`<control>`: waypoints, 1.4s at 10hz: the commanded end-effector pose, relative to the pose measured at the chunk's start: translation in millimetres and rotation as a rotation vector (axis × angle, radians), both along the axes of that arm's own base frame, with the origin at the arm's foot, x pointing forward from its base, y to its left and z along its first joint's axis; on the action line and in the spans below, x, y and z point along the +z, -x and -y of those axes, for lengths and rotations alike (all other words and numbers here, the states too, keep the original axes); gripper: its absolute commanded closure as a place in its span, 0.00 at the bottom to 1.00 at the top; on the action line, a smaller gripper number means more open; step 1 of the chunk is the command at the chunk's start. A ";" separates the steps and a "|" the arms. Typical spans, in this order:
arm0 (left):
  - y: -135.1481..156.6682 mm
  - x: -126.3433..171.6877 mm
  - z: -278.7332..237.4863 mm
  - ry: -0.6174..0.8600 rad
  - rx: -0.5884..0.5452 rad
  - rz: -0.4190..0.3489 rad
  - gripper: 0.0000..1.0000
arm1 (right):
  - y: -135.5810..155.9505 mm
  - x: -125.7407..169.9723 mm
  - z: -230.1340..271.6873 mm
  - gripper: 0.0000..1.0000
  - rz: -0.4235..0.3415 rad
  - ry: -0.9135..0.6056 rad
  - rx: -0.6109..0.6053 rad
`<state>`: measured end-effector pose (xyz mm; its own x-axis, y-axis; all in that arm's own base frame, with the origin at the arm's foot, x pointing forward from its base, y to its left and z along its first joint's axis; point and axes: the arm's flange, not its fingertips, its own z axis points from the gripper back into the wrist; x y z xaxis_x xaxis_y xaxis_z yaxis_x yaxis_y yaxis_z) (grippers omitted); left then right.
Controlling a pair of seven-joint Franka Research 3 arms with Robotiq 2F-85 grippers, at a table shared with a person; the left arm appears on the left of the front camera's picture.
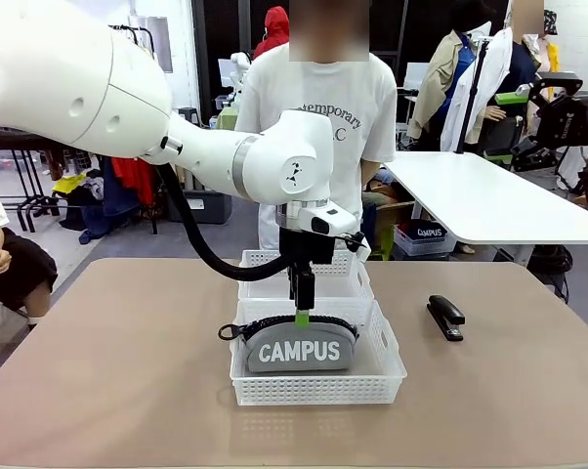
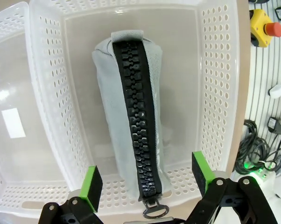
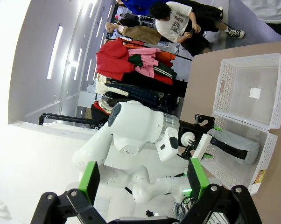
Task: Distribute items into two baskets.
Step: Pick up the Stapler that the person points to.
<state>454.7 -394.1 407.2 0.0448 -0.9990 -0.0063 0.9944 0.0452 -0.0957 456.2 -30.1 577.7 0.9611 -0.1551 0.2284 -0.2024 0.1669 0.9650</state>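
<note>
The grey CAMPUS pouch (image 1: 292, 350) lies in the near white basket (image 1: 318, 389), zipper side up (image 2: 136, 116). My left gripper (image 1: 303, 315) hangs just above the pouch's top edge; in the left wrist view it (image 2: 147, 179) is open, its green pads (image 2: 92, 186) spread to either side of the zipper's end and apart from it. The far basket (image 1: 325, 281) behind holds nothing (image 3: 248, 88). A black stapler (image 1: 445, 317) rests on the table right of the baskets. My right gripper (image 3: 143, 179) is open, high up, with nothing between its fingers.
A person in a white T-shirt (image 1: 318, 107) stands at the far edge behind the baskets. The brown table (image 1: 128, 371) has free room left and right of the baskets. A white table (image 1: 489, 195) stands at the back right.
</note>
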 end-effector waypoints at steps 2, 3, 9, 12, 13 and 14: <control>1.2 2.0 -2.0 -0.001 0.002 0.004 0.00 | 1.3 1.0 -0.7 0.00 0.001 0.003 0.001; 1.2 2.0 -2.0 -0.001 0.002 0.004 0.00 | 1.3 1.0 -0.7 0.00 0.001 0.003 0.001; 2.0 38.5 -16.1 0.101 0.011 0.016 0.00 | 1.3 1.0 -0.7 0.00 0.001 0.003 0.001; -0.8 90.6 -47.8 0.253 0.142 -0.004 0.00 | 1.3 1.0 -0.7 0.00 0.001 0.003 0.001; 0.7 112.3 -60.8 0.309 0.197 0.001 0.00 | 1.3 1.0 -0.7 0.00 0.001 0.003 0.001; 0.9 131.9 -74.5 0.366 0.236 -0.016 0.00 | 1.3 1.0 -0.7 0.00 0.001 0.003 0.001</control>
<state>463.6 -338.3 536.0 0.2564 -0.9204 0.2952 0.9647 0.2244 -0.1381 456.2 -30.1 577.6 0.9612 -0.1553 0.2282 -0.2021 0.1669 0.9650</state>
